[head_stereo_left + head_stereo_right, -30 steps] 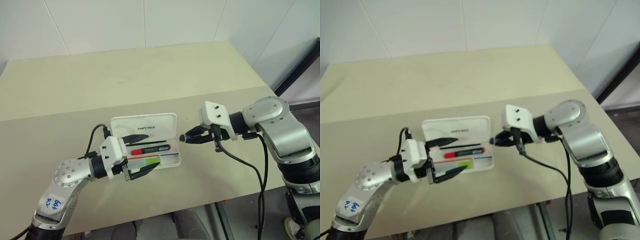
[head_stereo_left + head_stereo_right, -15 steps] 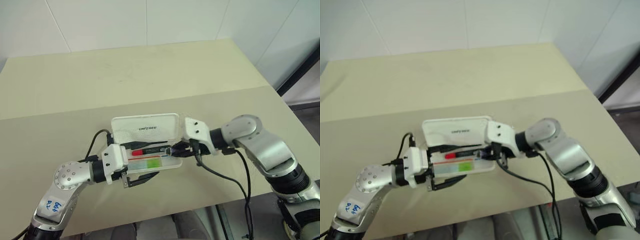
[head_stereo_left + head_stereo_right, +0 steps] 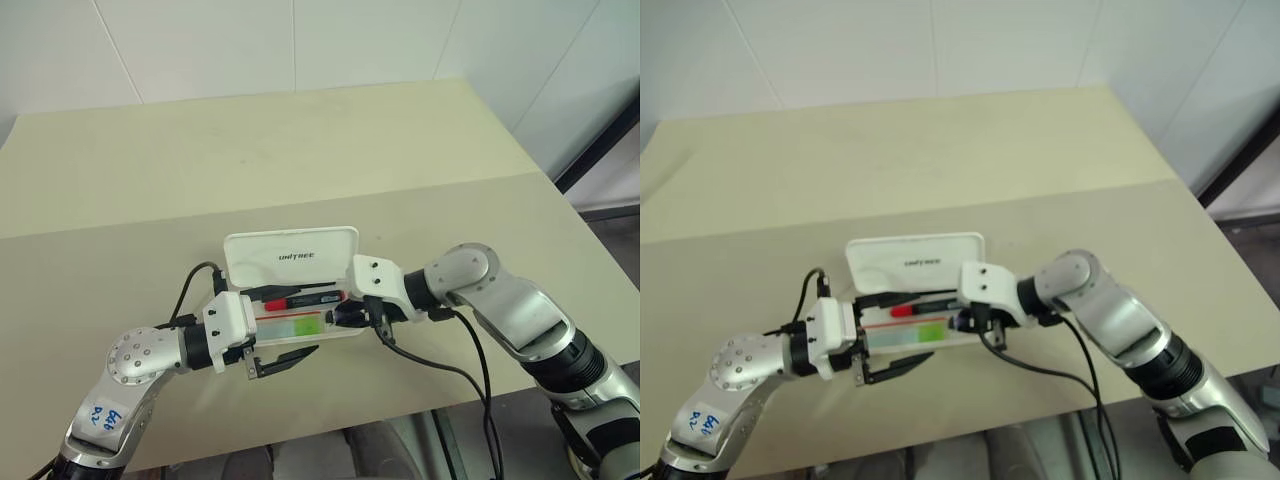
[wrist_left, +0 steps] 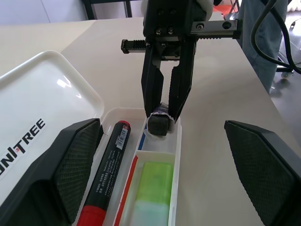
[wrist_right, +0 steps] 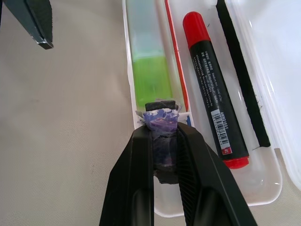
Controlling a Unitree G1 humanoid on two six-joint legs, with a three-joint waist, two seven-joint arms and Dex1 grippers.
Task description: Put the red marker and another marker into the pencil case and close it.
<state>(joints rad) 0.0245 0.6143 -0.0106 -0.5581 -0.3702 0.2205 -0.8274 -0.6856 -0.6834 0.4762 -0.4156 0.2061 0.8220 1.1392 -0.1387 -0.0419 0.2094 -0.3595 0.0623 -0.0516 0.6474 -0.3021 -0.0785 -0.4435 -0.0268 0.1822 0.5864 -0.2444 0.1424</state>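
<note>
The white pencil case (image 3: 290, 262) lies open on the bench (image 3: 300, 150), the red marker (image 5: 214, 92) and a flat green-and-pale block (image 5: 150, 77) side by side in its tray. The right pincer (image 5: 164, 141) is clamped on a small dark cap-like piece (image 4: 158, 125) at the tray's end. The left pincer (image 3: 285, 330) gapes wide, empty, straddling the tray.

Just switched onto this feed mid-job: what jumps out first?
The open pencil case lies mid-table with the red marker and a flat green-and-pale block already in its tray. The right pincer is shut on a small dark piece wrapped in purple, held over the tray's end beside the green-and-pale block. The left pincer is open around the case's other end.
</note>
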